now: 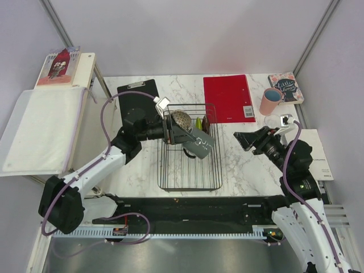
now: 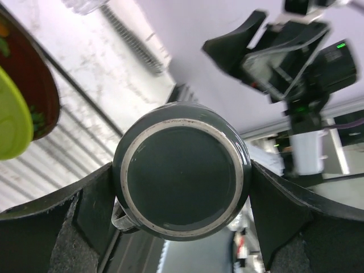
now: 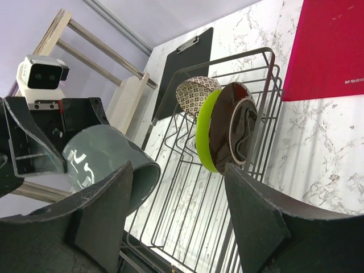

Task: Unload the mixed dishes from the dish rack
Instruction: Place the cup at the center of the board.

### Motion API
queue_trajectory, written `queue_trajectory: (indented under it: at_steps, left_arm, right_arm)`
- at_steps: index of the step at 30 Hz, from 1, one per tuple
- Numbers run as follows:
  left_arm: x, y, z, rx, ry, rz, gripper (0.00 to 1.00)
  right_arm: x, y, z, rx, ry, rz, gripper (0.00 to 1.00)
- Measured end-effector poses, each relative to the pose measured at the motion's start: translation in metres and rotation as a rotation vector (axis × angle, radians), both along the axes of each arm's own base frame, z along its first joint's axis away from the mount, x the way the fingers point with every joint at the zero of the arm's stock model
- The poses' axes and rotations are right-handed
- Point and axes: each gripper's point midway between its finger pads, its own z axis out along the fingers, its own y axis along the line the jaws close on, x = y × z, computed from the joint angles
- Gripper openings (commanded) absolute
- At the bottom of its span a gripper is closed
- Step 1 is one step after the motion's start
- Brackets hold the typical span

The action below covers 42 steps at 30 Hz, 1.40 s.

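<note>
My left gripper is shut on the grey handled mug and holds it above the black wire dish rack; its round base fills the left wrist view. In the rack stand the beige mesh-patterned bowl, the lime-green plate and the dark red patterned plate; they show in the right wrist view too, bowl, green plate, red plate. My right gripper is open and empty, right of the rack. The pink cup and the small clear glass stand on the table at right.
A black clipboard lies left of the rack and a red folder behind it. A book lies at the far right corner. A side shelf with a white tray stands to the left.
</note>
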Motion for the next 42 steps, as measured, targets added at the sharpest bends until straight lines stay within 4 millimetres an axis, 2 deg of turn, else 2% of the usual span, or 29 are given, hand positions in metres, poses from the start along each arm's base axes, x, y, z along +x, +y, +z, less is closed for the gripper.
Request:
queue_trajectory:
  at_steps: [5, 11, 16, 21, 30, 34, 38, 39, 41, 42]
  left_arm:
    - [0.011, -0.006, 0.016, -0.183, 0.098, 0.000, 0.02]
    - [0.025, -0.010, 0.016, -0.337, 0.218, 0.040, 0.02]
    - [0.033, -0.008, 0.031, -0.423, 0.221, 0.063, 0.02]
    - [0.033, -0.007, 0.041, -0.463, 0.210, 0.061, 0.02]
    - [0.030, -0.013, 0.037, -0.468, 0.233, 0.042, 0.02]
    - [0.026, -0.019, 0.038, -0.468, 0.238, 0.023, 0.02]
    - [0.020, -0.026, 0.041, -0.472, 0.242, -0.004, 0.02]
    - [0.019, -0.028, 0.042, -0.473, 0.241, -0.011, 0.02]
    - [0.016, -0.030, 0.043, -0.475, 0.240, -0.023, 0.02]
    - [0.015, -0.030, 0.044, -0.475, 0.240, -0.026, 0.02]
  right_arm:
    - [-0.002, 0.001, 0.000, -0.006, -0.003, 0.009, 0.73]
    - [-0.009, 0.010, -0.003, 0.005, -0.011, 0.074, 0.72]
    - [-0.014, 0.021, -0.004, 0.043, -0.026, 0.150, 0.72]
    - [-0.015, 0.032, 0.002, 0.104, -0.056, 0.217, 0.72]
    - [0.001, 0.049, 0.004, 0.198, -0.063, 0.280, 0.73]
    - [0.007, 0.063, 0.000, 0.207, -0.048, 0.322, 0.73]
    - [0.013, 0.087, -0.009, 0.190, -0.001, 0.384, 0.72]
    - [0.015, 0.094, -0.011, 0.180, 0.008, 0.395, 0.69]
    - [0.017, 0.103, -0.011, 0.164, 0.007, 0.410, 0.49]
    - [0.017, 0.106, -0.010, 0.155, 0.002, 0.413, 0.27]
